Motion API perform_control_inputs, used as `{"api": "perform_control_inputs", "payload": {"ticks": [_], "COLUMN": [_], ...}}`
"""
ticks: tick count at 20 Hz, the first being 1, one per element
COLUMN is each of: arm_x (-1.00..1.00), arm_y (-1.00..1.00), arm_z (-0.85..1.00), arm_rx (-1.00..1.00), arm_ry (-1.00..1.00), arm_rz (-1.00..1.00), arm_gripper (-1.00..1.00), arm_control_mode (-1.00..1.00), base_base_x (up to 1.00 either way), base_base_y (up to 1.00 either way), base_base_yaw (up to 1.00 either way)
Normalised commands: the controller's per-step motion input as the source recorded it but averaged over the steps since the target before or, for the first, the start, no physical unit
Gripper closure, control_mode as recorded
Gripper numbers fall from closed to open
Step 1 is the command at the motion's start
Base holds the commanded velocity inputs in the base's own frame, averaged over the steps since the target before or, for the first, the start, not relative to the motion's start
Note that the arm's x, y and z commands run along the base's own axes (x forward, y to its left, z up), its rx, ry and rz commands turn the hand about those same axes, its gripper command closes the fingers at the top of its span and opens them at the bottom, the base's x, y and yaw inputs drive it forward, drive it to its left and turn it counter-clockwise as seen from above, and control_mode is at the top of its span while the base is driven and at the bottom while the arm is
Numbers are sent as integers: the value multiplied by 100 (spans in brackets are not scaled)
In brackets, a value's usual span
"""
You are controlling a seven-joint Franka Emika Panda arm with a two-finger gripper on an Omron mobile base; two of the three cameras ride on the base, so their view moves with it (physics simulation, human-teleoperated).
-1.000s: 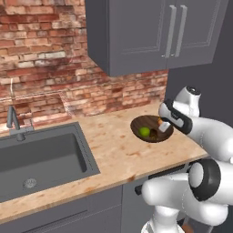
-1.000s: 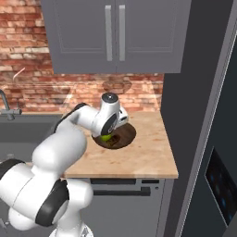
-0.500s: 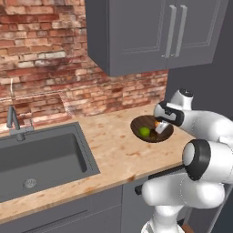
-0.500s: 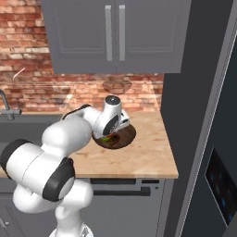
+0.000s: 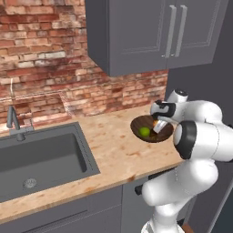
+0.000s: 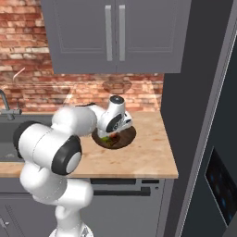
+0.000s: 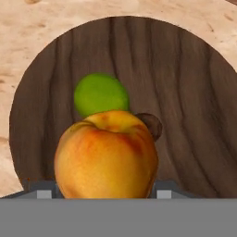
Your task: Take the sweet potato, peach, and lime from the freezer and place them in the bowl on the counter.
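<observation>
Hand view gives you the clearest read: the gripper is clamped on the peach, its jaws partly closed against the fruit's two flanks, and it hangs directly above the bowl. Judge the peach as light, smooth-skinned and round, so it could roll or slip if squeezed off-centre; the hold across its widest part looks like the right place. It is probably a little soft, so you need no more squeeze than it has now.

Below the peach, the lime lies in the bowl, and a dark brown lump just beside it, half hidden behind the peach, looks like the sweet potato. The bowl stands on the counter.

In the left base view, the gripper hovers over the bowl, near the counter's end towards the freezer.
</observation>
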Motion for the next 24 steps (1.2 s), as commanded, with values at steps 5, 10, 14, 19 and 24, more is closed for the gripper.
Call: {"api": "perform_control_inputs", "payload": {"ticks": [5, 10, 14, 19, 24], "arm_x": [10, 5, 17, 24, 26], "arm_y": [-20, -8, 0, 0, 0], "arm_z": [-20, -27, -31, -28, -22], "arm_rx": [2, 1, 0, 0, 0], "arm_ry": [4, 1, 0, 0, 0], "arm_rz": [0, 0, 0, 0, 0], "arm_gripper": [100, 100, 100, 100, 100], "arm_control_mode": [-100, -100, -100, -100, -100], "base_base_x": [0, 0, 0, 0, 0], "base_base_y": [0, 0, 0, 0, 0], "base_base_yaw": [0, 0, 0, 0, 0]}}
